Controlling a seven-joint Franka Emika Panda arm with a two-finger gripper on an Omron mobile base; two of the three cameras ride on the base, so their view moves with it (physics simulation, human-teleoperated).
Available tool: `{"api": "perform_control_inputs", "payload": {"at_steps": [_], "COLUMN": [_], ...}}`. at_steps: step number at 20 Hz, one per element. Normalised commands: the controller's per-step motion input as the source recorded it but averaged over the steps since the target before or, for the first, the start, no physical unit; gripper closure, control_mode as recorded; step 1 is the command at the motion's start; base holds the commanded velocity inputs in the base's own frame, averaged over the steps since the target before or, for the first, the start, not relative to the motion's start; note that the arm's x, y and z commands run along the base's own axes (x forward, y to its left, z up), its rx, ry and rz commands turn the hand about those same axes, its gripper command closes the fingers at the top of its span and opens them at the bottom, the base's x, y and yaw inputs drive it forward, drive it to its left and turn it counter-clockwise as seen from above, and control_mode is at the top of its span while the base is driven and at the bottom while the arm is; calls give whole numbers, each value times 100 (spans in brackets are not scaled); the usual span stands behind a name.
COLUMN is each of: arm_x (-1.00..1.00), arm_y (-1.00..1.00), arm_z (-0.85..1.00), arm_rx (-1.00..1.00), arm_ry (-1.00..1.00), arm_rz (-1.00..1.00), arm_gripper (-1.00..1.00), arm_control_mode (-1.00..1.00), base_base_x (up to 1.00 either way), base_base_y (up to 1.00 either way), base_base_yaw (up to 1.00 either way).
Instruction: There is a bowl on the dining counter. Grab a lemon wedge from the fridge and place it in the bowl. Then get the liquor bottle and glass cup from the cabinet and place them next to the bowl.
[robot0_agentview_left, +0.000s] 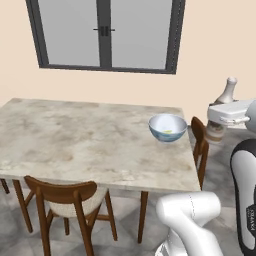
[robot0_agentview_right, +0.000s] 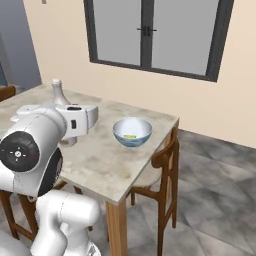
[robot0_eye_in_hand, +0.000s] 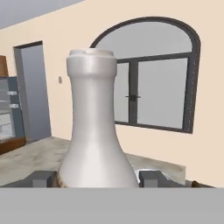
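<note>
Pinching the liquor bottle (robot0_eye_in_hand: 94, 131) upright, the gripper (robot0_eye_in_hand: 94, 178) needed to lower it gently onto the dining counter (robot0_agentview_left: 75, 140) beside the bowl (robot0_agentview_left: 167, 127) holding the lemon wedge (robot0_agentview_left: 168, 132)

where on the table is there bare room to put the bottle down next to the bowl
The dining counter is bare almost everywhere: the whole stretch left of the bowl out to the far corner, and the strip between the bowl and the near edge. The only tight spot is the bowl's right side, close to the edge above the chair. The tool holds the liquor bottle upright.
</note>
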Motion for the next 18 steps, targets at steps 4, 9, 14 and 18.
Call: {"api": "perform_control_inputs", "payload": {"at_steps": [4,9,14,18], "arm_x": [0,24,24,11], "arm_y": [0,-22,-32,-19], "arm_z": [0,-66,-89,-72], "arm_rx": [0,0,0,0], "arm_ry": [0,0,1,5], "arm_rz": [0,15,23,23], "arm_gripper": [100,100,100,100], "arm_control_mode": [100,-100,-100,-100], "base_base_x": [45,7,0,0], "base_base_y": [-19,-3,0,0], "base_base_yaw": [20,4,0,0]}}
